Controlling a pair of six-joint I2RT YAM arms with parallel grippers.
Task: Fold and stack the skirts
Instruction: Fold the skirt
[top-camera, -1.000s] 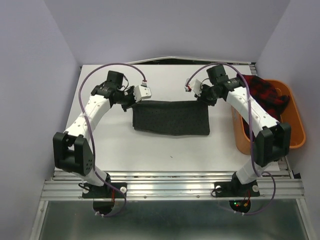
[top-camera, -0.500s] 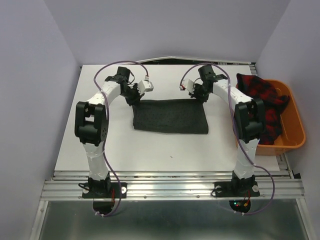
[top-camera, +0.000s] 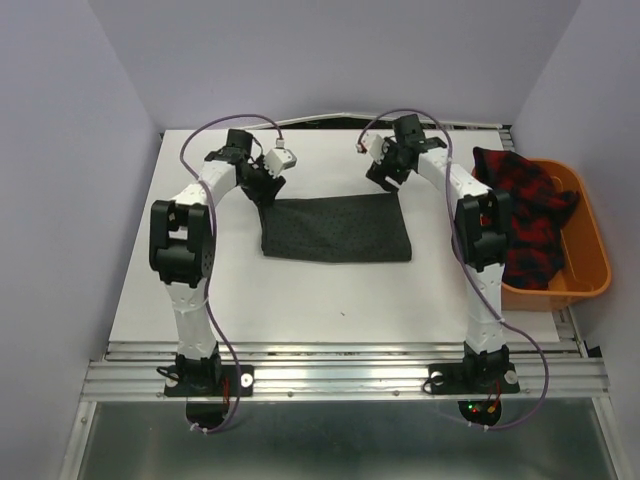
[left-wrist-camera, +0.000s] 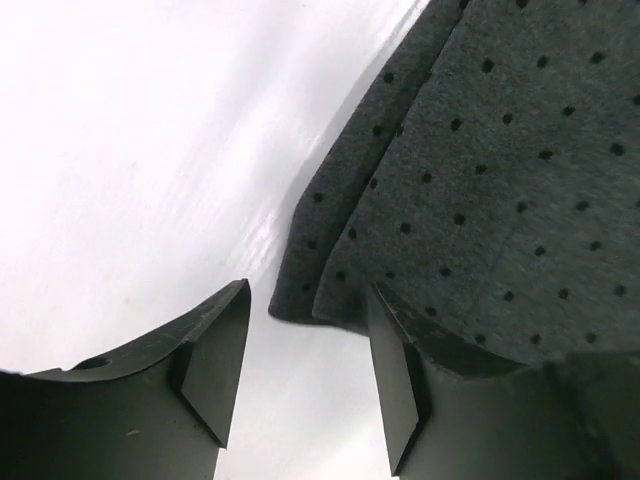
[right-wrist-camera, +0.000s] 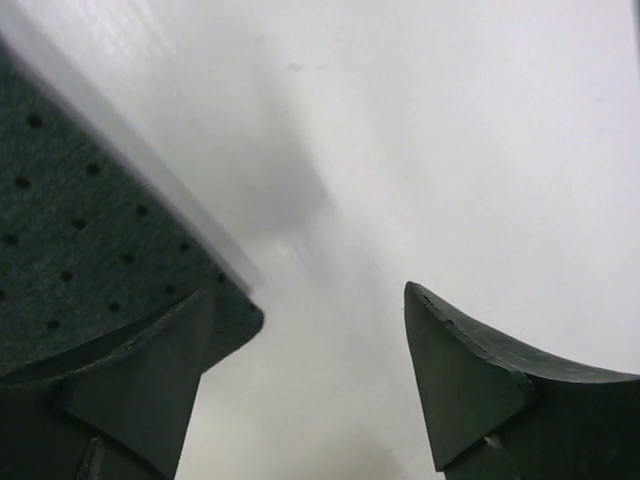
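Note:
The dark grey dotted skirt (top-camera: 337, 228) lies folded flat as a rectangle in the middle of the white table. My left gripper (top-camera: 270, 187) hangs open at its far left corner. In the left wrist view the grey skirt's layered corner (left-wrist-camera: 480, 180) lies just ahead of the left gripper's (left-wrist-camera: 308, 292) tips, not pinched. My right gripper (top-camera: 388, 180) is open at the far right corner. There the grey skirt (right-wrist-camera: 70, 240) sits under the left finger, with bare table between the right gripper's (right-wrist-camera: 308, 292) tips. The red-and-black plaid skirt (top-camera: 525, 215) is heaped in the basket, spilling over its left rim.
The orange plastic basket (top-camera: 585, 272) stands at the table's right edge. The white table (top-camera: 330, 300) is walled by pale panels at the back and both sides. Both arms arch up from their bases at the near edge.
Both grippers went from shut on the grey skirt's far corners to open, letting the corners drop. The skirt's far edge now sits a little farther back.

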